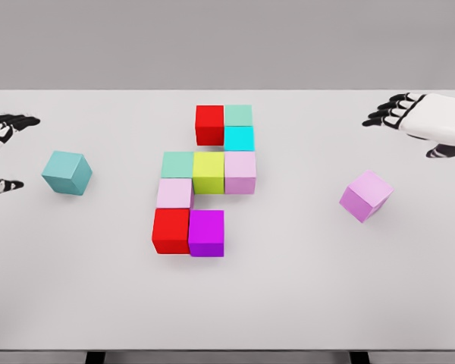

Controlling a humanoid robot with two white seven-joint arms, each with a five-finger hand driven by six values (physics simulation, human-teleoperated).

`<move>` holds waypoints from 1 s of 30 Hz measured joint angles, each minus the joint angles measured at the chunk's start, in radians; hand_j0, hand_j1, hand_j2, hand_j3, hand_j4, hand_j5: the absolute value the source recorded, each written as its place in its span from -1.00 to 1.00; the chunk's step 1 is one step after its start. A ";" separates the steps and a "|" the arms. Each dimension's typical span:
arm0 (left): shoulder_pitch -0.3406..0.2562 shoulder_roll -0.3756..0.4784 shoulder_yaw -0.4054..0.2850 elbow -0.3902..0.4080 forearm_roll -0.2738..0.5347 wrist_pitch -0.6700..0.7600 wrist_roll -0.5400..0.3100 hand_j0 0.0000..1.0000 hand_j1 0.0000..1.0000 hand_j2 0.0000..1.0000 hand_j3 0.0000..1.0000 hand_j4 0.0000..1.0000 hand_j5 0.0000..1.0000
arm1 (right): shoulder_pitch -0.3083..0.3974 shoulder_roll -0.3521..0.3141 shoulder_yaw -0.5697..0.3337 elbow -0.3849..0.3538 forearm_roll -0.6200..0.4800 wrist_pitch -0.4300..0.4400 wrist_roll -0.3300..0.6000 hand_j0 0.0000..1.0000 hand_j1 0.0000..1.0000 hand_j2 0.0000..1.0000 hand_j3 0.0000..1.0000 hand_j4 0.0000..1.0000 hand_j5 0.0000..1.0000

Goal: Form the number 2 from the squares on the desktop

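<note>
Lying at about 7 o'clock from the right hand (425,121), whose fingers are spreading empty, the loose lilac cube (366,195) is sitting nearer it than the left hand (0,152).

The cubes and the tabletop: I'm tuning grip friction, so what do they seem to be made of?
The cubes, like the teal cube and the lilac cube, look like solid matte plastic or painted wood: flat uniform colour, no gloss or grain. The tabletop looks like smooth matte white laminate. As simulator renders, the real material stays open.
</note>
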 measured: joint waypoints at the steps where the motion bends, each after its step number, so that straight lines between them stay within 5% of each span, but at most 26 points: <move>1: 0.002 -0.011 0.001 0.007 -0.003 0.000 0.000 1.00 1.00 1.00 1.00 1.00 1.00 | 0.001 -0.001 0.000 -0.007 0.000 0.000 0.000 1.00 1.00 1.00 1.00 1.00 1.00; 10: 0.000 -0.044 0.003 0.009 -0.020 -0.001 -0.004 1.00 1.00 1.00 1.00 1.00 1.00 | -0.020 -0.022 0.091 -0.057 -0.144 0.000 0.001 1.00 1.00 1.00 1.00 1.00 1.00; 17: -0.011 -0.012 -0.054 -0.084 -0.049 -0.001 -0.058 1.00 1.00 1.00 1.00 1.00 1.00 | -0.037 0.006 0.184 -0.044 -0.078 0.000 0.001 1.00 1.00 1.00 1.00 1.00 1.00; 21: -0.023 0.222 -0.200 -0.152 0.187 0.112 -0.164 1.00 1.00 1.00 1.00 1.00 1.00 | -0.035 0.000 0.217 -0.006 -0.074 0.000 0.001 1.00 1.00 1.00 1.00 1.00 1.00; 23: -0.092 0.303 -0.243 -0.182 0.274 0.186 -0.201 1.00 1.00 1.00 1.00 1.00 1.00 | -0.031 -0.003 0.222 0.013 -0.132 0.000 0.001 1.00 1.00 1.00 1.00 1.00 1.00; 30: -0.124 0.354 -0.287 -0.244 0.360 0.519 -0.269 1.00 1.00 1.00 1.00 1.00 1.00 | -0.029 -0.035 0.285 0.035 -0.252 0.000 0.001 1.00 1.00 1.00 1.00 1.00 1.00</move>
